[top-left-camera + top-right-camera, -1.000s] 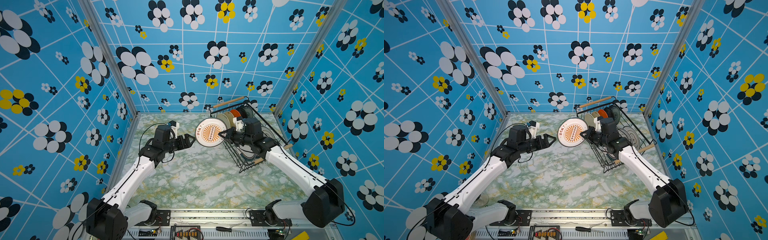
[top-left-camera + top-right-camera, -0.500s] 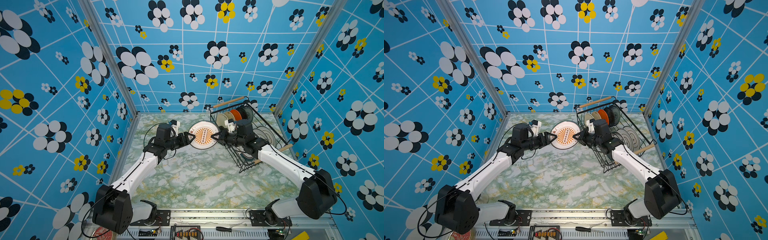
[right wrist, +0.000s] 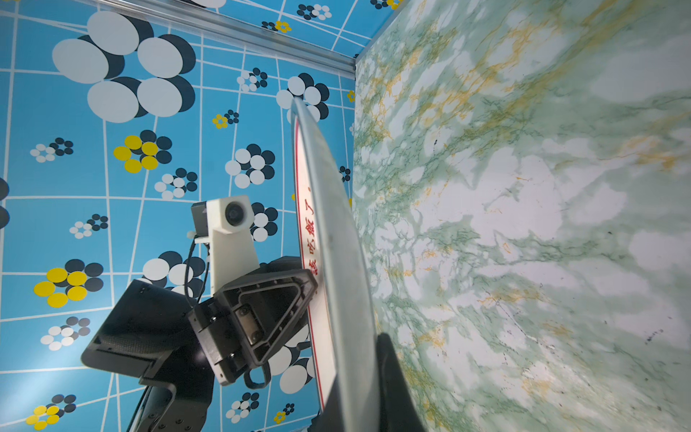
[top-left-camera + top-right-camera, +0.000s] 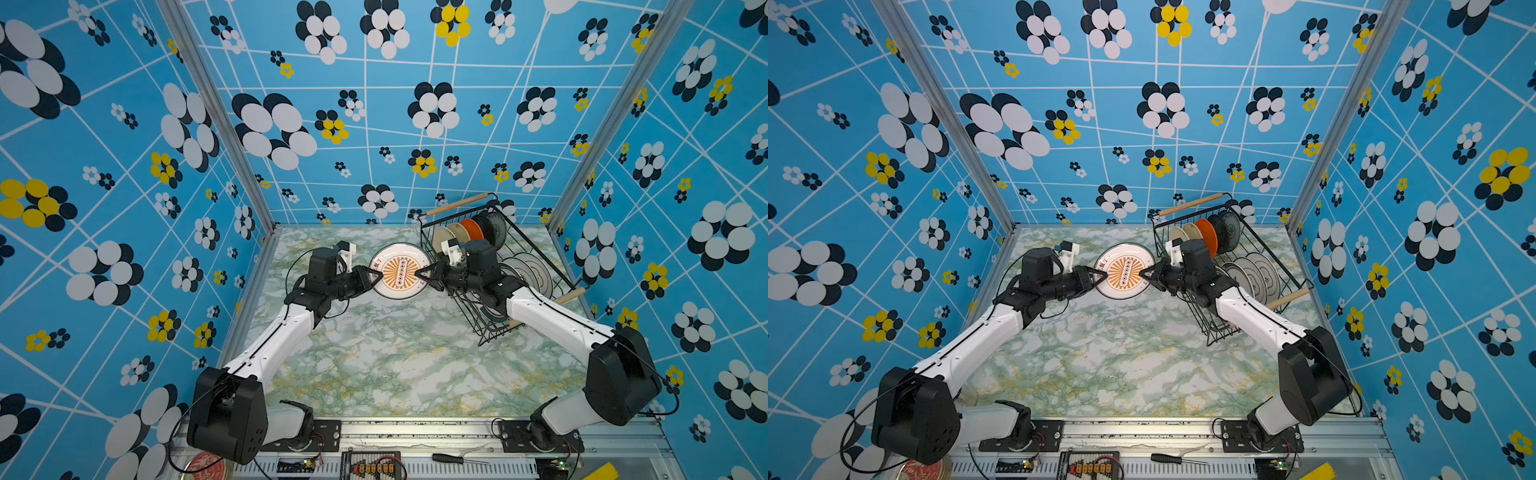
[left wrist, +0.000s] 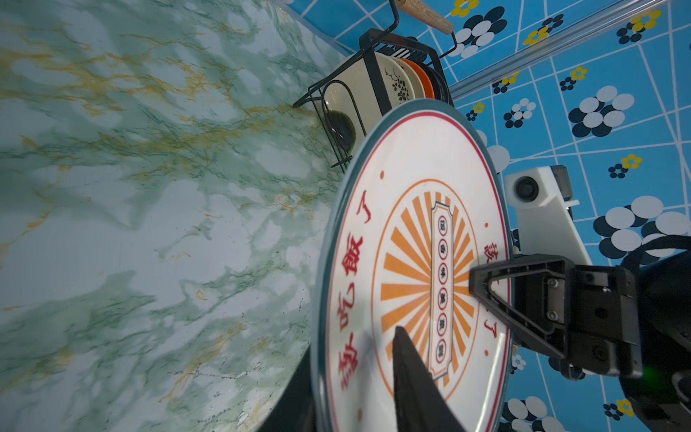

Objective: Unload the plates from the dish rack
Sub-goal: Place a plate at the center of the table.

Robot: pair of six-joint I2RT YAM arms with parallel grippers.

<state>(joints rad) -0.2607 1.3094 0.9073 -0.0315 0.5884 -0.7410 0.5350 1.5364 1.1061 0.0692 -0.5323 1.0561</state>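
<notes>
holding the round white plate with the orange sunburst print and dark rim (image 4: 400, 271) in the air, printed face up, over the green marbled desk (image 4: 395, 357) and just beside the black wire dish rack with wooden handles (image 4: 492, 330). right gripper (image 4: 419, 274) is clamped on the rim on the rack side. left gripper (image 4: 376, 277) straddles the opposite rim, one finger (image 5: 411, 374) lying on the printed face, but i can't tell if it's actually pinching. cream, orange and black plates (image 4: 471, 229) and bigger white plates (image 4: 534, 272) stand upright in the rack.
</notes>
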